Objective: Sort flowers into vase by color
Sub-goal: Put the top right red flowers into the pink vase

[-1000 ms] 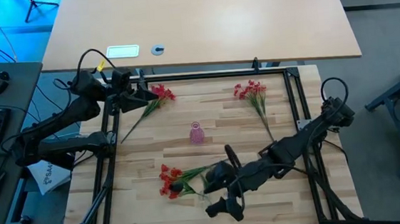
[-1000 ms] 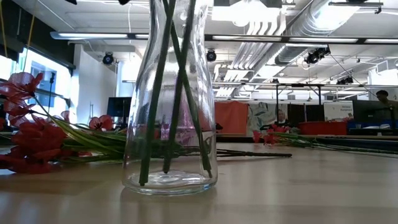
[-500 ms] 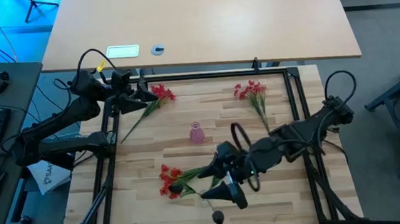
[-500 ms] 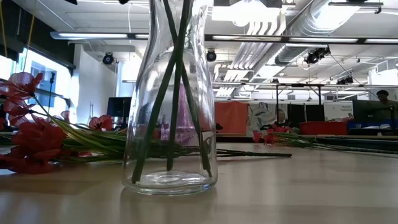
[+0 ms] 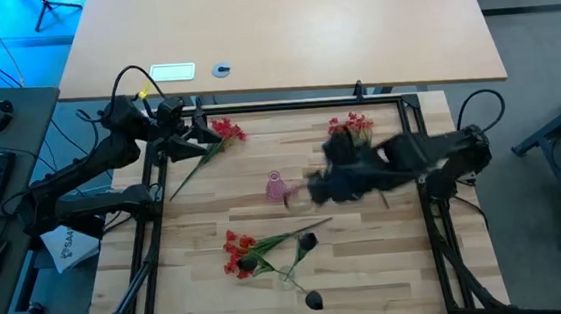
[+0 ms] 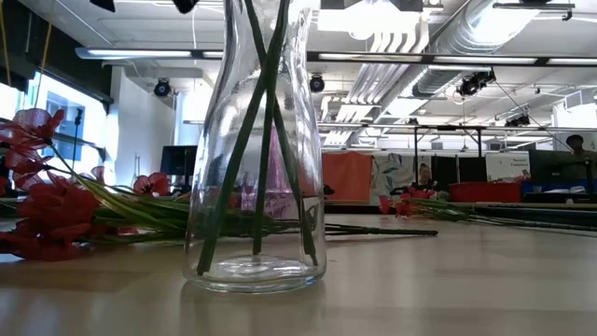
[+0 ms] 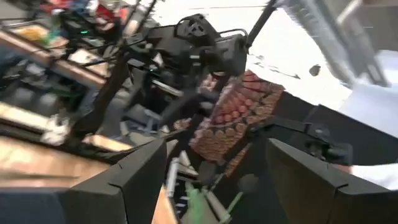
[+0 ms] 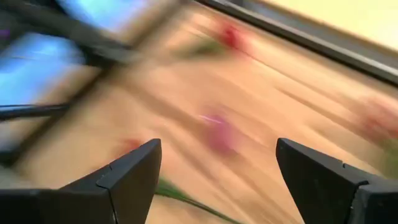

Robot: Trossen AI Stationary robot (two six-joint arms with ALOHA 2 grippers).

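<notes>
Three green stalks stand crossed, near upright, in the glass vase; right gripper spread, empty.

The pale butcher-block wooden table has a smooth, matt finish. The clear, bulbous glass vase is glossy and catches the ceiling lights. The bright-red clustered artificial blossoms look like soft cloth on thin, smooth green plastic-looking stalks. A black metal frame edges the table.
</notes>
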